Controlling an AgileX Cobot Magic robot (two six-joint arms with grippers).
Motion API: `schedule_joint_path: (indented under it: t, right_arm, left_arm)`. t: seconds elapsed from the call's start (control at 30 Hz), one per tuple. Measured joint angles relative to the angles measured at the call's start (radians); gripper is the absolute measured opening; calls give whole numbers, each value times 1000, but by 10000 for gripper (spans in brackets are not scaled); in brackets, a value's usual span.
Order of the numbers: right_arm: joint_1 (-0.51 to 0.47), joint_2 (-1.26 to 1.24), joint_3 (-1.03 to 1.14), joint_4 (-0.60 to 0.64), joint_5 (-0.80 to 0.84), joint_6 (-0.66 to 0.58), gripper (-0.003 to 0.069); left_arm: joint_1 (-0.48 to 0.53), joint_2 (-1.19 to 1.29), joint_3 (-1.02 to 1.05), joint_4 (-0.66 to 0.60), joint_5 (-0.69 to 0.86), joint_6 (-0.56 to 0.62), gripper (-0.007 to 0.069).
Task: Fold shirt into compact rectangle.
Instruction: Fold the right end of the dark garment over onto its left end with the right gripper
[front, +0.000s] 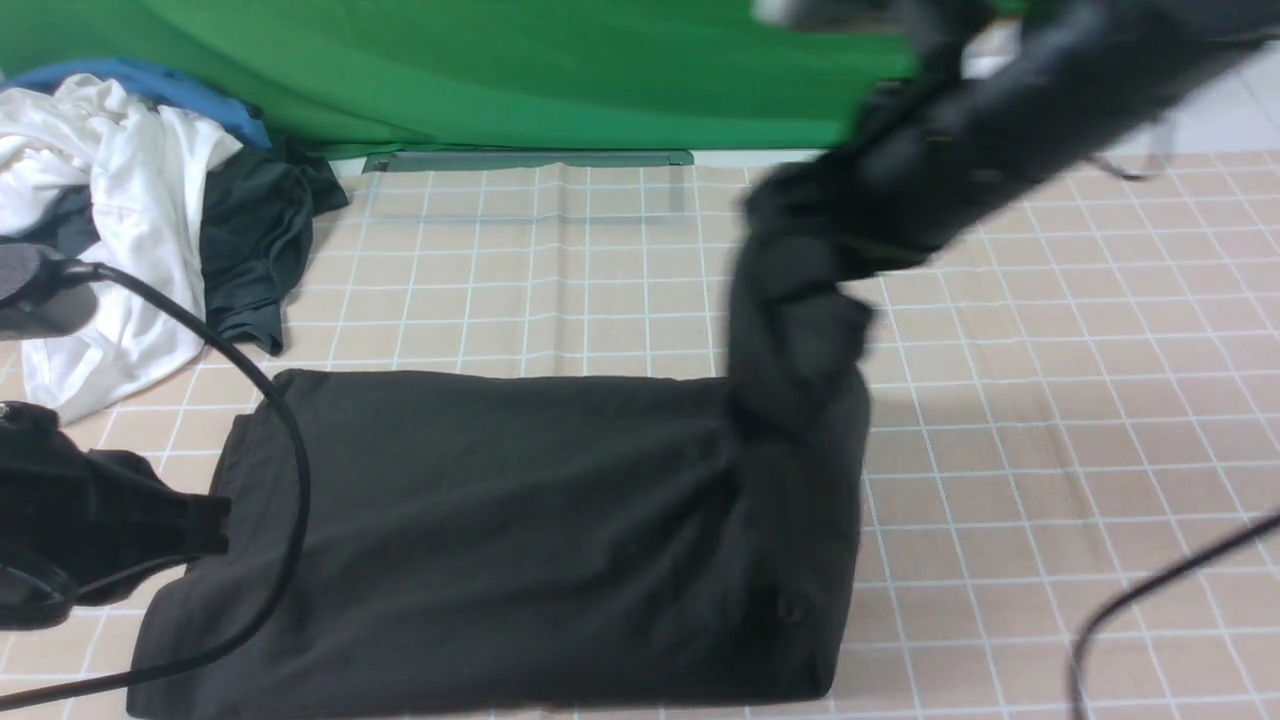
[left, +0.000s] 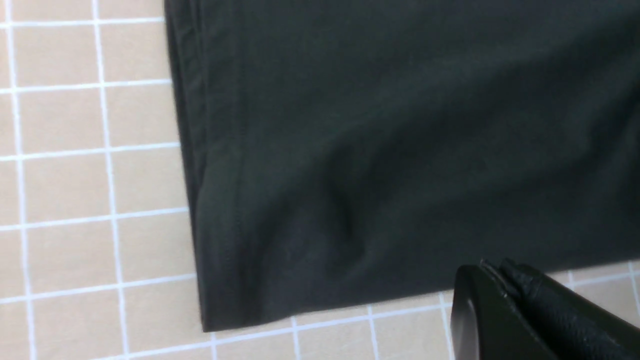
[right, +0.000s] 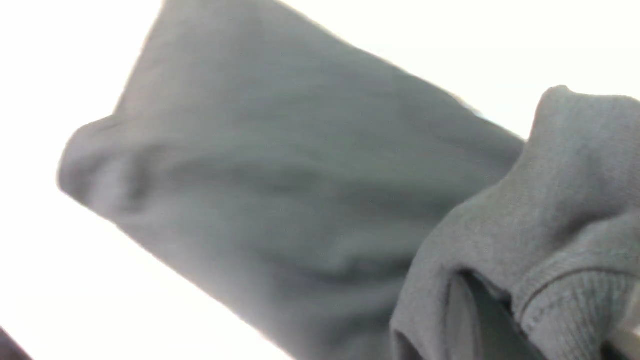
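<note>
Shirt (front: 500, 540): black-olive, flat rectangle on table (front: 1050, 400); right end raised, bunched.
Right end effector (front: 810, 225): pinching raised shirt end.
Left end effector (front: 218, 525): pressed together, beside left edge.

Lab studio: green backdrop (front: 500, 70), gridded table mat (front: 1050, 400).

The front view looks forward and slightly down from the robot's side, across the checked tabletop (front: 1000, 450) to the green backdrop (front: 500, 70). The left wrist view faces down, close above one corner of the shirt (left: 375, 150). The right wrist view, higher up, blurred and washed out, shares that shirt.
</note>
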Motion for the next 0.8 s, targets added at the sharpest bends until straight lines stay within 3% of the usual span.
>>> schedule_joint_path:
  t: [0.37,0.67,0.8]
  right_arm:
    - [217,394,-357,37,17,10,99]
    - [273,607,-562,98,8,32,117]
    - [280,684,-601,137,-84,75,238]
  left_arm:
    - [0,-154,0,81,70,-85,18]
    - [0,-168,0,105,94,-86,18]
    - [0,-168,0,105,94,-87,18]
